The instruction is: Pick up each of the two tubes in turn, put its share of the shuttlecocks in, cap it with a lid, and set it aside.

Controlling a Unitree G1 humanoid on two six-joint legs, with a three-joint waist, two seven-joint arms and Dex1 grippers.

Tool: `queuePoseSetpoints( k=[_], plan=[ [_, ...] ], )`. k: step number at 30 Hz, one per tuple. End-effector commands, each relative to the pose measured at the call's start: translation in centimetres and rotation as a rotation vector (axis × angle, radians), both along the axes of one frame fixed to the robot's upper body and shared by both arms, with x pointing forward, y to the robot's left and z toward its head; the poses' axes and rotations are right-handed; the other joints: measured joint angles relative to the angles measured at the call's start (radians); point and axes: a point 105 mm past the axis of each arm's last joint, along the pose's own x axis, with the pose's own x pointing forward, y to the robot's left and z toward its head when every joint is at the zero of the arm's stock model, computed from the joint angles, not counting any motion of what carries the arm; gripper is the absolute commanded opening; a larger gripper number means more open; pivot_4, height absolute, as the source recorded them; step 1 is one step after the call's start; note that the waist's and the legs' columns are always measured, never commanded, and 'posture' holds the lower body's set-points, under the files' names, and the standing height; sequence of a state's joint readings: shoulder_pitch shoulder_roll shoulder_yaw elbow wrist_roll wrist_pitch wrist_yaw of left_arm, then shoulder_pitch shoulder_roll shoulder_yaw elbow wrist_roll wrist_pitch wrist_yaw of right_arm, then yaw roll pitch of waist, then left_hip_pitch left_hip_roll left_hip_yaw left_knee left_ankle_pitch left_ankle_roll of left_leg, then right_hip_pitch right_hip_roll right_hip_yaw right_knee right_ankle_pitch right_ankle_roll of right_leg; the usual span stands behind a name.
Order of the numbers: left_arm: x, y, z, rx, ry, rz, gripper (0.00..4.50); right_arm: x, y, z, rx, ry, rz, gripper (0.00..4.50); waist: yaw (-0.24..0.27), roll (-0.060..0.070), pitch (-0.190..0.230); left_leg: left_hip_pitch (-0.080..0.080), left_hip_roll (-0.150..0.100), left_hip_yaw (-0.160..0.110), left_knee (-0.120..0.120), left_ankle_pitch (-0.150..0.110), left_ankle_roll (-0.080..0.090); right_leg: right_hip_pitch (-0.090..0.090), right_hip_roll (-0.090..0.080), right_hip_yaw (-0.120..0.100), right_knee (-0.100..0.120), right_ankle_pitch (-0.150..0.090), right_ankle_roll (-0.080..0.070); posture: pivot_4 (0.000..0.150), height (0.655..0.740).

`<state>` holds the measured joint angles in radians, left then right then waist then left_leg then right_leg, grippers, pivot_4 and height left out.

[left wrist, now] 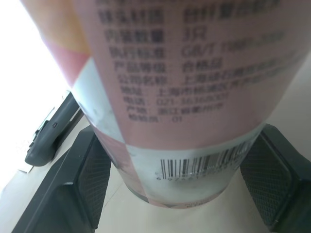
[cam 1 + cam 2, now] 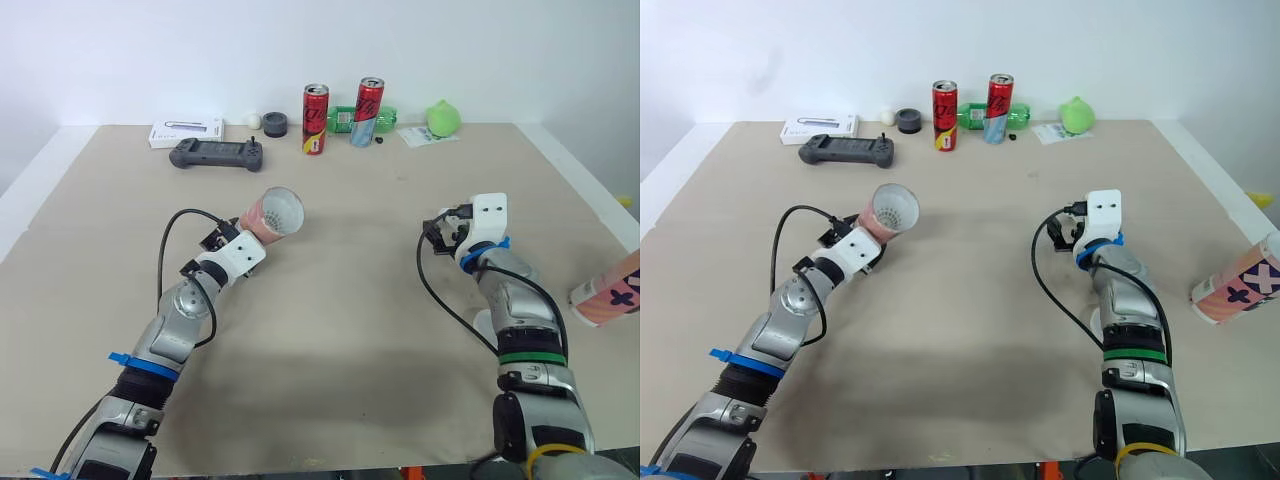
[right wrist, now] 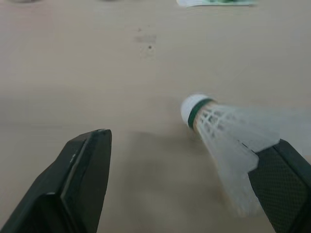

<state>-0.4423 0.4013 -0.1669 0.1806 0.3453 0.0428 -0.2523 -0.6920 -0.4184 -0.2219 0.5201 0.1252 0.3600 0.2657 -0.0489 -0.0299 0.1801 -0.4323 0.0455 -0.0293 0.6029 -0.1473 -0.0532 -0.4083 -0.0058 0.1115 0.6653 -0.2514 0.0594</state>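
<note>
The left jaws are closed on the base of one tube (image 2: 275, 213); they grip its printed wall from both sides, and the open mouth points up and away from them. The right jaws stand wide apart, with one shuttlecock (image 3: 218, 131) between them. Its feather skirt lies against the inner face of one finger and its cork points away from the wrist. Whether it rests on the desk (image 2: 330, 330) or hangs from that finger cannot be determined.

Task status, as a judgement:
- First tube: picked up and presented for loading. No lid is fitted. Its contents cannot be read from the mouth.
- Remaining: load this tube, cap it and set it aside.
- The second tube (image 2: 605, 290) stands upright well outboard of the right jaws, at the desk edge. Whether it is filled or capped cannot be determined.

Surroundings, near to far:
- Behind the right jaws, a small white object (image 2: 483, 325) sits partly hidden by the forearm. It is not identifiable.
- Between the two sets of jaws the desk is bare, so nothing obstructs a transfer from right to left.
- Well beyond the left jaws lie a dark handheld controller (image 2: 218, 153) and a white box (image 2: 186, 132).
- Beyond both sets of jaws, at the far desk edge, stand two drink cans (image 2: 315, 119), with a green object (image 2: 443, 118) further toward the right jaws' side. All are well clear of the working area
</note>
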Motion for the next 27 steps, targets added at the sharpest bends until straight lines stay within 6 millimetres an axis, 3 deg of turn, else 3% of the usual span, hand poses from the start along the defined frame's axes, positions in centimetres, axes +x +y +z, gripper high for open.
queuePoseSetpoints(
  k=[1, 6, 7, 9, 11, 14, 17, 20, 22, 27],
  plan=[
    [-0.1, 0.1, 1.9, -0.008, -0.066, -0.001, 3.61, 0.6, -1.5, 1.6, -0.033, -0.052, -0.062, 2.81, 0.0, 0.0, 0.0, 0.0, 0.0, 0.0, 0.0, 0.0, 0.0, 0.0, 0.0, 0.0, 0.0, 0.0, 0.0, 0.15, 0.74],
    [0.1, -0.1, 2.1, -0.006, -0.071, -0.005, 3.61, 1.0, -1.9, 1.9, -0.031, -0.076, -0.071, 0.27, 0.0, 0.0, 0.0, 0.0, 0.0, 0.0, 0.0, 0.0, 0.0, 0.0, 0.0, 0.0, 0.0, 0.0, 0.0, 0.15, 0.74],
    [0.1, -0.1, 2.2, -0.005, -0.073, -0.005, 3.61, 1.0, -1.9, 2.1, -0.034, -0.085, -0.066, 0.09, 0.0, 0.0, 0.0, 0.0, 0.0, 0.0, 0.0, 0.0, 0.0, 0.0, 0.0, 0.0, 0.0, 0.0, 0.0, 0.15, 0.74],
    [0.2, 0.0, 2.3, -0.003, -0.075, -0.005, 3.61, 0.5, -0.4, 4.5, -0.043, -0.19, 0.054, 0.09, 0.0, 0.0, 0.0, 0.0, 0.0, 0.0, 0.0, 0.0, 0.0, 0.0, 0.0, 0.0, 0.0, 0.0, 0.0, 0.15, 0.74],
    [0.2, 0.0, 2.2, 0.001, -0.072, -0.008, 3.61, -0.6, 2.6, 6.9, -0.075, -0.286, 0.261, 0.09, 0.0, 0.001, 0.001, 0.0, 0.0, 0.0, 0.0, 0.0, 0.0, 0.0, 0.0, 0.0, 0.0, 0.0, 0.0, 0.15, 0.74],
    [0.3, -0.2, 2.1, 0.002, -0.065, -0.018, 3.61, -5.4, 10.1, 10.2, -0.141, -0.386, 0.777, 0.09, -0.003, 0.002, 0.001, 0.0, 0.0, 0.0, -0.001, 0.0, 0.0, -0.001, 0.001, 0.0, 0.0, -0.001, 0.001, 0.15, 0.74],
    [0.4, -0.6, 1.9, 0.003, -0.058, -0.031, 3.61, -8.7, 14.4, 11.3, -0.262, -0.359, 1.042, 0.09, -0.003, 0.002, 0.001, 0.0, 0.001, -0.001, -0.001, -0.001, 0.0, 0.0, 0.001, 0.0, 0.0, -0.001, 0.0, 0.15, 0.74],
    [0.5, -0.9, 1.9, 0.003, -0.055, -0.039, 3.61, -10.4, 17.9, 11.6, -0.4, -0.357, 1.191, 0.09, 0.0, 0.002, 0.001, 0.0, 0.001, -0.001, 0.001, 0.0, 0.0, 0.0, 0.001, -0.001, 0.0, 0.0, 0.0, 0.15, 0.74],
    [0.6, -1.1, 1.9, 0.002, -0.055, -0.042, 3.61, -10.6, 19.1, 11.3, -0.449, -0.351, 1.225, 0.09, 0.0, 0.002, 0.001, 0.0, 0.001, -0.001, 0.001, 0.0, 0.0, 0.0, 0.001, -0.001, 0.0, 0.001, 0.0, 0.15, 0.74],
    [0.6, -1.2, 2.0, -0.002, -0.06, -0.044, 3.61, -8.5, 22.2, 10.3, -0.594, -0.372, 1.18, 0.09, 0.0, 0.001, 0.001, -0.001, 0.001, -0.001, 0.001, 0.0, 0.0, -0.001, 0.001, -0.001, 0.0, 0.001, 0.0, 0.15, 0.74]
  ],
)
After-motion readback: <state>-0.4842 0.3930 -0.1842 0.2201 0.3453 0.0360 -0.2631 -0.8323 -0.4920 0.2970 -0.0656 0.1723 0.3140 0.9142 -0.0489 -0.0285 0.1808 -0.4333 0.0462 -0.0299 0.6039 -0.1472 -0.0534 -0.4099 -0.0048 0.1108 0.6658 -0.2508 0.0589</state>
